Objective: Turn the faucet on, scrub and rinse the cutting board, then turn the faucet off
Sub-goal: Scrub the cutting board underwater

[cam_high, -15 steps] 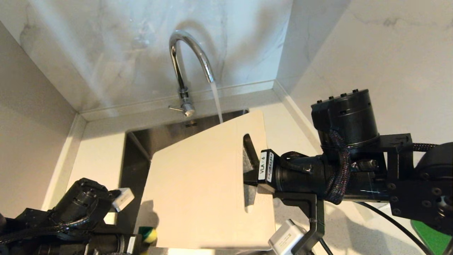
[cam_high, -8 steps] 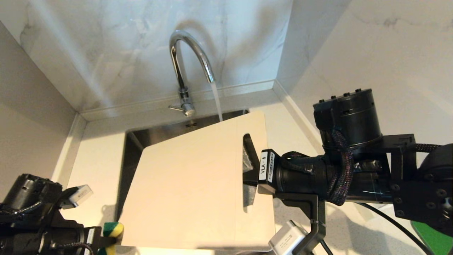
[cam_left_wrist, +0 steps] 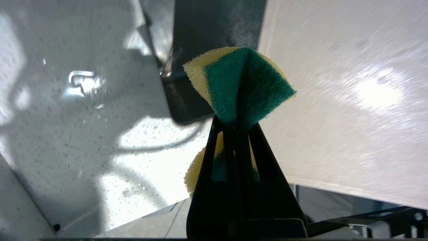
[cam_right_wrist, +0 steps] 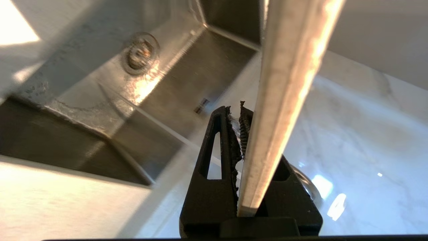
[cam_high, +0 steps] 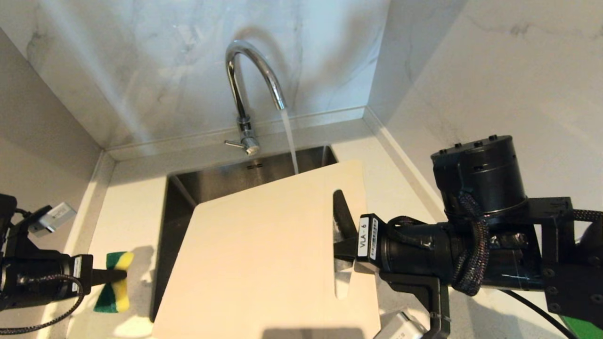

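The chrome faucet (cam_high: 245, 94) is running; its stream (cam_high: 289, 141) lands at the far edge of the cream cutting board (cam_high: 264, 254), which is held tilted over the sink (cam_high: 226, 176). My right gripper (cam_high: 344, 245) is shut on the cutting board at its handle slot, and the board's edge (cam_right_wrist: 284, 83) runs between the fingers of that gripper (cam_right_wrist: 235, 113). Off to the left, over the counter, my left gripper (cam_high: 106, 278) is shut on a yellow-green sponge (cam_high: 115, 282). The sponge (cam_left_wrist: 239, 83) bulges past the gripper (cam_left_wrist: 235, 125), just beside the board (cam_left_wrist: 334, 100).
The faucet's thin lever (cam_high: 233, 144) points left at its base. Marble walls close the corner behind and on both sides. Wet counter (cam_high: 127, 212) lies left of the sink; the drain (cam_right_wrist: 140, 53) shows in the basin. Something green (cam_high: 579, 325) sits at the lower right.
My left arm has swung left and up with the sponge, from under the board's near-left corner out over the counter. The board has shifted slightly down and right, with its near-left corner swinging left.
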Robot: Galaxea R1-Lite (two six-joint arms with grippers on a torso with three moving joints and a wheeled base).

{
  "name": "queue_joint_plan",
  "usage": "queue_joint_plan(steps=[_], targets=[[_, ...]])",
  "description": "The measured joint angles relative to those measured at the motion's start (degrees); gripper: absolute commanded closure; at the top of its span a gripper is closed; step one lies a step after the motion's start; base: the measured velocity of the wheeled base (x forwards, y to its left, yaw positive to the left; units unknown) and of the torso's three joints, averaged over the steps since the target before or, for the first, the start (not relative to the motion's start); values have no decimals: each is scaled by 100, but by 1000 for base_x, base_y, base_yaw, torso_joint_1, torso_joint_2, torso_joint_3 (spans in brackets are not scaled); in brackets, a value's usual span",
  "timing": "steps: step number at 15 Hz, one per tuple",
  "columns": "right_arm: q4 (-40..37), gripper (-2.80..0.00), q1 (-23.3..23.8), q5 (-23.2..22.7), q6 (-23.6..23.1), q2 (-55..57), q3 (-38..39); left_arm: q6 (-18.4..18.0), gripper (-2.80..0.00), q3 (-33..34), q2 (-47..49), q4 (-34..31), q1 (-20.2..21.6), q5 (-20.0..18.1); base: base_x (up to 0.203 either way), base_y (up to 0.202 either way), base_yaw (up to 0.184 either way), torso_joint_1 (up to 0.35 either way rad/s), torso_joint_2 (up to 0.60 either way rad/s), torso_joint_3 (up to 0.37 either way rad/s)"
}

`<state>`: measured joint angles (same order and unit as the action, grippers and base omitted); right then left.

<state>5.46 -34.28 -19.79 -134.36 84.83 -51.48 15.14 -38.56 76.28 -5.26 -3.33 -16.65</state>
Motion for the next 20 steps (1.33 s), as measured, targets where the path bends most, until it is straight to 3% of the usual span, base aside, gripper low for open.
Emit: queue_joint_plan(steps=[6, 11, 20], targets=[[185, 0, 220, 37, 27, -167, 416, 463, 0, -1197, -51, -783, -99, -567, 0, 0, 0, 0, 0, 0], [454, 0, 494, 88, 96, -2, 422, 930, 0, -1729, 172, -766, -738, -598, 0, 0, 0, 0, 0, 0], [572, 0, 1016, 90, 32, 727, -385, 1156, 0, -2213, 555, -568, -1416, -592, 0, 0, 0, 0, 0, 0]])
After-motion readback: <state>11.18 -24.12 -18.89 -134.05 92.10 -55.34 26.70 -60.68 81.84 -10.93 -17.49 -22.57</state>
